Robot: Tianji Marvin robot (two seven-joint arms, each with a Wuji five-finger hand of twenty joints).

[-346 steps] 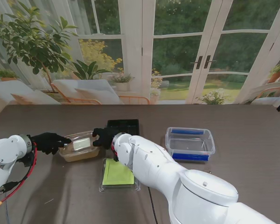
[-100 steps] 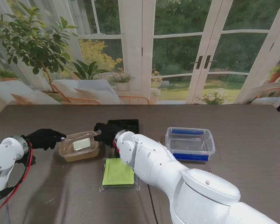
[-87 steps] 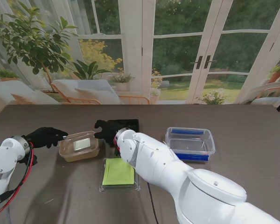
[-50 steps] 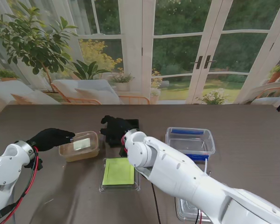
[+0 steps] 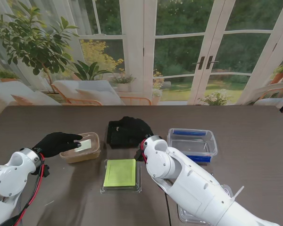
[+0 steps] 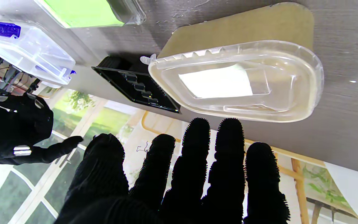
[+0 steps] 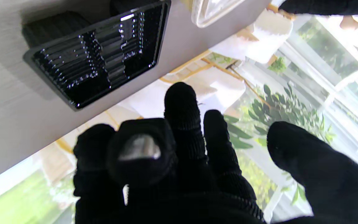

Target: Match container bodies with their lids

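While both gloved hands hover over the table [image 5: 254, 122], items stand thus. Left hand [image 5: 59, 142]: fingers spread, palm down, holding nothing; tan container with clear lid [image 5: 82, 148] just under its fingertips, contact uncertain. Right hand [image 5: 129, 132]: fingers apart, empty, directly over the black tray [image 7: 95, 59]. Green-lidded container [image 5: 120, 174]: nearer to me than both hands, between them. Clear box with blue clips [image 5: 192, 145]: just right of the right hand.
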